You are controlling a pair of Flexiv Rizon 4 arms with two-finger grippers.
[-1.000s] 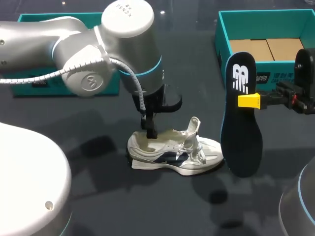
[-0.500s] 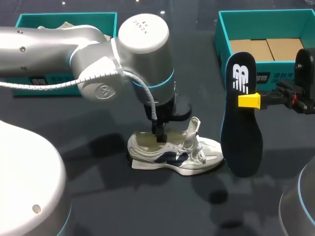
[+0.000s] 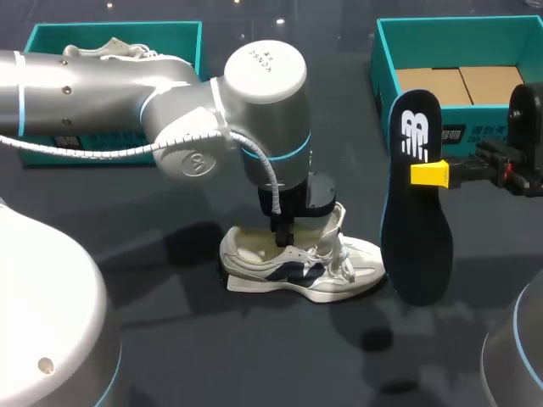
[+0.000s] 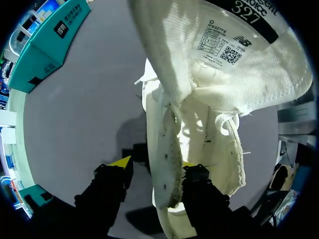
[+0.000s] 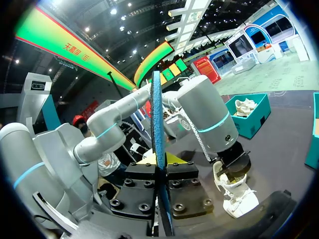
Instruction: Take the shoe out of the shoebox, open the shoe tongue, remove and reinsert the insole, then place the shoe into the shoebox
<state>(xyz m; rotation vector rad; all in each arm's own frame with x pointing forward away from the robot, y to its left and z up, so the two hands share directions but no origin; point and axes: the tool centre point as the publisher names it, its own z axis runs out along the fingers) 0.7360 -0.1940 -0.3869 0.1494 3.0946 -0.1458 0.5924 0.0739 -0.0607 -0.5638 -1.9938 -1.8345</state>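
A white sneaker (image 3: 297, 267) with a navy side stripe is seen lying on its sole on the dark table (image 3: 170, 339), toe towards the right arm's side. Its tongue (image 3: 333, 219) is pulled up and stands raised above the laces. The left arm (image 3: 170, 110) is stretched across from the left, and the left gripper (image 3: 284, 231) is lowered into the sneaker's opening. In the left wrist view the left gripper (image 4: 153, 167) is seen with its fingers parted, astride the sneaker's side wall. One finger (image 4: 107, 189) is outside and apart from the wall, and the other is inside the sneaker, so nothing is clamped. The tongue's underside (image 4: 239, 50) is shown spread wide ahead of the fingers.

The dark insole (image 3: 416, 203) is held upright in the air to the right of the sneaker, well clear of it, with its heel end uppermost. It is pinched at mid-length by the right gripper (image 3: 433, 174). In the right wrist view the insole (image 5: 158, 149) is seen edge-on, squeezed from both sides between the closed fingers of the right gripper (image 5: 160, 162). The sneaker (image 5: 237, 194) and the left arm (image 5: 204, 114) are visible beyond it.

A teal shoebox (image 3: 383, 64) is set at the table's far right, with a cardboard insert (image 3: 458, 85) lying in it. A second teal shoebox (image 3: 51, 34) is set at the far left, partly hidden by the left arm, and another white shoe (image 3: 110, 51) is seen inside it.
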